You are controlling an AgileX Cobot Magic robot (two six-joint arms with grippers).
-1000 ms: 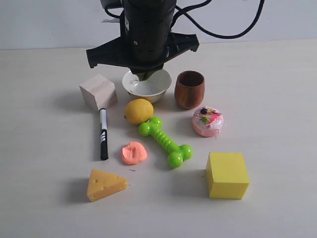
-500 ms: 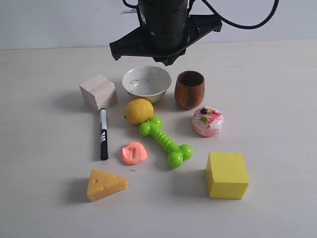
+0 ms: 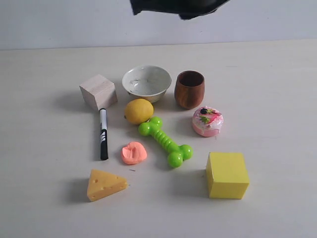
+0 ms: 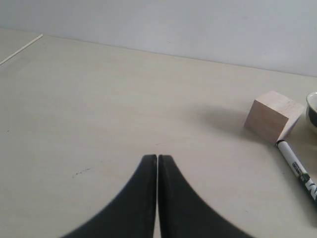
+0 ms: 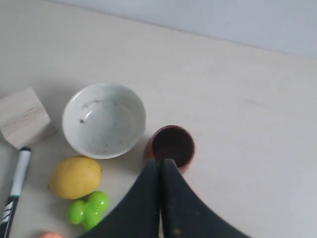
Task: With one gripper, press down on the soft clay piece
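Observation:
The soft clay piece (image 3: 133, 152) is a small salmon-orange lump lying on the table between the black marker (image 3: 103, 134) and the green bone toy (image 3: 165, 141); nothing touches it. Only a sliver of the clay (image 5: 48, 235) shows in the right wrist view. My right gripper (image 5: 159, 161) is shut and empty, high above the brown cup (image 5: 172, 145). In the exterior view only its black crossbar (image 3: 178, 6) shows, at the top edge. My left gripper (image 4: 157, 156) is shut and empty, raised over bare table, well apart from the wooden cube (image 4: 272, 116).
Around the clay stand a lemon (image 3: 138, 110), white bowl (image 3: 147, 82), brown cup (image 3: 189, 89), wooden cube (image 3: 98, 91), pink cake toy (image 3: 207, 121), cheese wedge (image 3: 105, 184) and yellow cube (image 3: 227, 174).
The right arm has risen and drifted right from over the bowl, until only its crossbar shows at the top of the exterior view. The objects have not moved.

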